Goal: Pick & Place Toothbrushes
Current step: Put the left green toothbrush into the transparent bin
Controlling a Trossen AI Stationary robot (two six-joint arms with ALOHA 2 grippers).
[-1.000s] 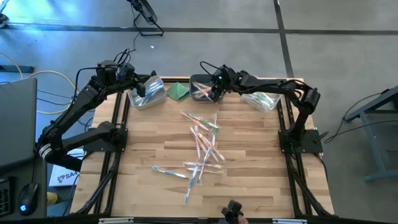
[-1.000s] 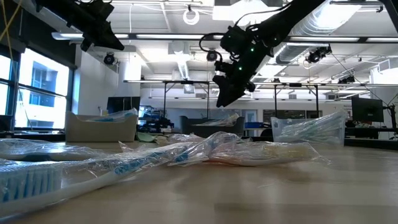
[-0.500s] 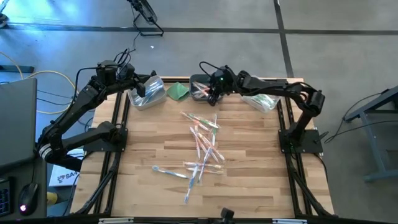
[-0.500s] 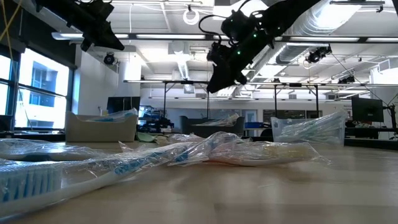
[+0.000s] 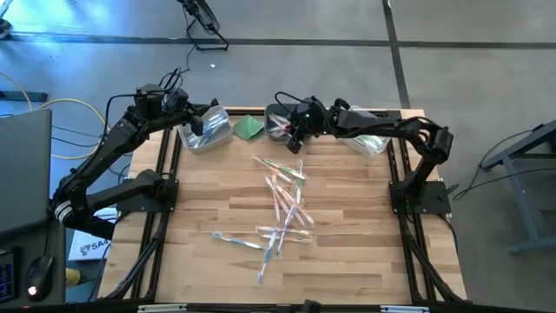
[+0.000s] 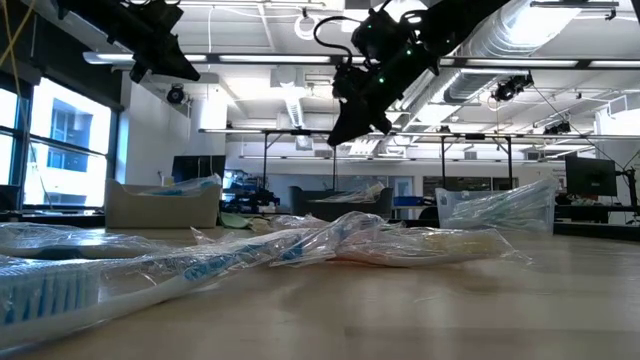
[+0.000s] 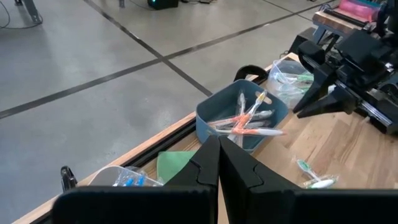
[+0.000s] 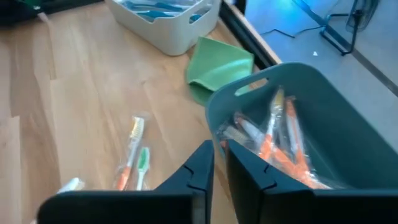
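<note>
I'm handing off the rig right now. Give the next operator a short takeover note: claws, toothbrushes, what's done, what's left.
Right claw: nearly shut, nothing in it, raised beside the blue-grey bin at the table's far edge.
Left claw: shut, empty, waiting above the white bin at the far left.
Done: orange toothbrushes lie in the blue-grey bin; blue ones in the white bin; green-tinted ones in the clear bin at far right.
Left: a loose pile of toothbrushes mid-table is not yet sorted. The green cloth lies between the two left bins.
</note>
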